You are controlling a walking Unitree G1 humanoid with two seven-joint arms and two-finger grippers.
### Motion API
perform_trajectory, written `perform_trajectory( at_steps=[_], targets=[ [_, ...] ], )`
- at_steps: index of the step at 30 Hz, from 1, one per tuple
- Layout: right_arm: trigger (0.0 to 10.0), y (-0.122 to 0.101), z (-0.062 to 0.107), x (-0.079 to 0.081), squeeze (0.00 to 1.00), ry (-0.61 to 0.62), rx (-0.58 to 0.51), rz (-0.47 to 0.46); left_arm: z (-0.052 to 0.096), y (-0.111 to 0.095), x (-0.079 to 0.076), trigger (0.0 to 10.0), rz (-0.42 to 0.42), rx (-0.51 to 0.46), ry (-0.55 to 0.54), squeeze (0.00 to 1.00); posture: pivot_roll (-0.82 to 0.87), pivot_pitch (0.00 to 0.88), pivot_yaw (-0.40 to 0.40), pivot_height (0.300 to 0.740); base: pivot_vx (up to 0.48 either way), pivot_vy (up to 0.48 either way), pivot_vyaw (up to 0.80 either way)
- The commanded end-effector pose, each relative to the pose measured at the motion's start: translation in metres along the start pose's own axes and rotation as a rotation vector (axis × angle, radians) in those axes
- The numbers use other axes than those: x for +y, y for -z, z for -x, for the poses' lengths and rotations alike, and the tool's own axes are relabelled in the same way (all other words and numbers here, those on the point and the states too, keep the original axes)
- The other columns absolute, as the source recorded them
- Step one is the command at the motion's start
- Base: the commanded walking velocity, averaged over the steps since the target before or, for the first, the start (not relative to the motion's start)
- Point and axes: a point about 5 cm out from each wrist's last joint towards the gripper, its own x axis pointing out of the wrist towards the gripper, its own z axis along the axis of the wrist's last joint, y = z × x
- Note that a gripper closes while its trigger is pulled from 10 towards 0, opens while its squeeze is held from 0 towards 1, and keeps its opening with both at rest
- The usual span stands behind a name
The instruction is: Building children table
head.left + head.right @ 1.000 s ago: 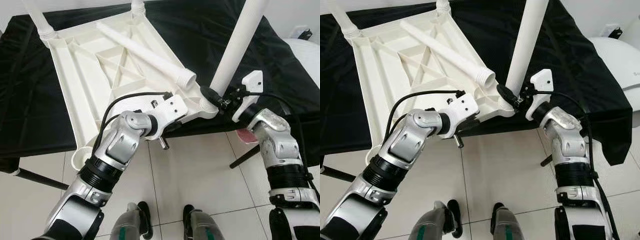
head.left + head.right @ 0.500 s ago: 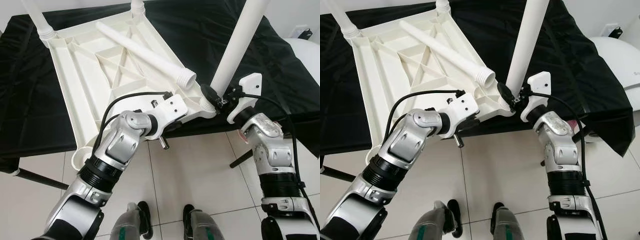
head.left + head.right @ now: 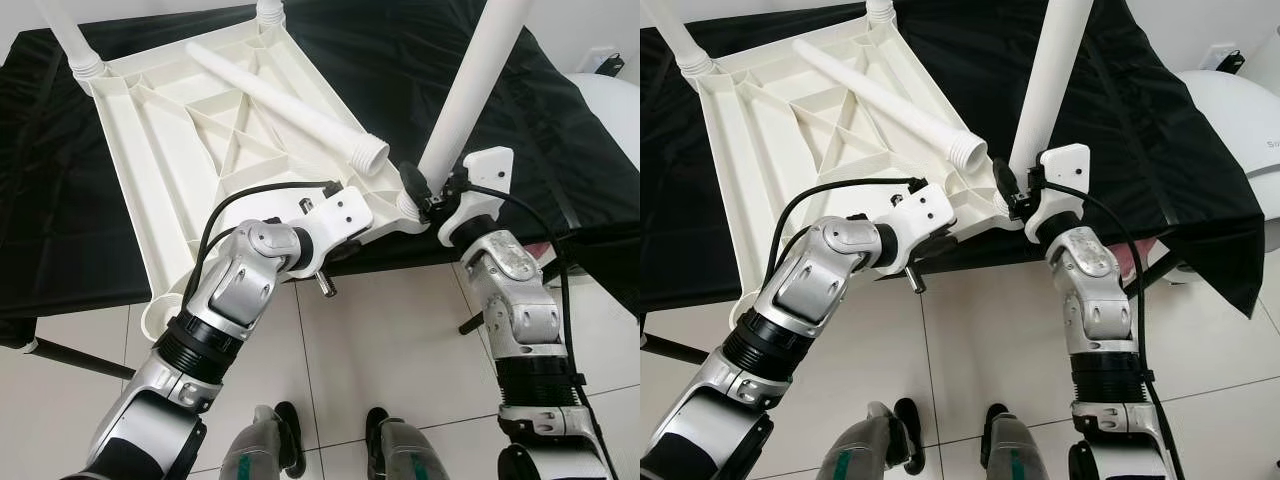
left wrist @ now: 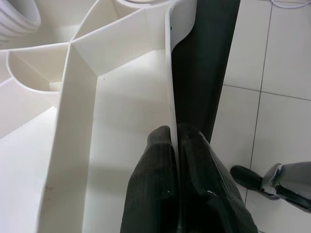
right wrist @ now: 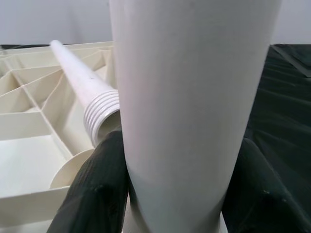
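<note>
Where the black cloth-draped surface (image 3: 60, 200) carries it, the white ribbed plastic tabletop (image 3: 190, 150) lies upside down, its near edge overhanging the white tiled floor (image 3: 390, 340). At its far left corner a white leg (image 3: 70, 40) stands in its socket, and another (image 3: 268, 10) rises at the far corner. The left gripper (image 4: 176, 145) reaches in at the near rim of the tabletop, its black fingers (image 4: 150, 189) pressed together on the thin rim wall, one on each side. A loose white plastic tube leg with a threaded end (image 3: 290, 105) lies diagonally across the ribs, the threads pointing toward the near right corner. There a tall white plastic leg (image 3: 470, 90) stands upright in the corner socket, and the right gripper (image 5: 189, 184) clasps its base, fingers (image 5: 95, 189) pinching the leg from both sides.
</note>
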Motion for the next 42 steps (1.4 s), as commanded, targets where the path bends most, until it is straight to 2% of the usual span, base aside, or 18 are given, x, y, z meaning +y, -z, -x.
perform_trajectory(
  at_steps=[1, 4, 13, 22, 28, 42],
  targets=[
    [10.0, -0.012, -0.003, 0.022, 0.00, -0.051, -0.067, -0.037, 0.002, -0.013, 0.006, 10.0, -0.050, -0.041, -0.105, 0.00, -0.13, 0.202, 0.045, 0.740, 0.000, 0.000, 0.00],
    [10.0, -0.012, -0.003, 0.024, 0.00, -0.042, -0.069, -0.036, 0.002, -0.013, 0.006, 10.0, -0.049, -0.042, -0.105, 0.00, -0.13, 0.200, 0.044, 0.740, 0.000, 0.000, 0.00],
    [10.0, -0.010, 0.000, 0.043, 0.00, 0.077, -0.079, -0.037, 0.002, -0.014, 0.005, 10.0, -0.048, -0.046, -0.106, 0.00, -0.13, 0.195, 0.039, 0.740, 0.000, 0.000, 0.00],
    [10.0, -0.005, 0.000, 0.043, 0.00, 0.225, -0.040, 0.005, 0.002, -0.014, 0.005, 10.0, -0.049, -0.046, -0.106, 0.00, -0.13, 0.195, 0.044, 0.740, 0.000, 0.000, 0.00],
    [10.0, 0.003, -0.002, 0.043, 0.00, 0.381, 0.008, 0.043, 0.002, -0.014, 0.005, 10.0, -0.047, -0.046, -0.106, 0.00, -0.13, 0.198, 0.047, 0.740, 0.000, 0.000, 0.00],
    [10.0, 0.008, -0.002, 0.053, 0.00, 0.420, 0.028, 0.036, 0.003, -0.014, 0.005, 10.0, -0.043, -0.044, -0.107, 0.00, -0.12, 0.207, 0.050, 0.740, 0.000, 0.000, 0.00]
  ],
)
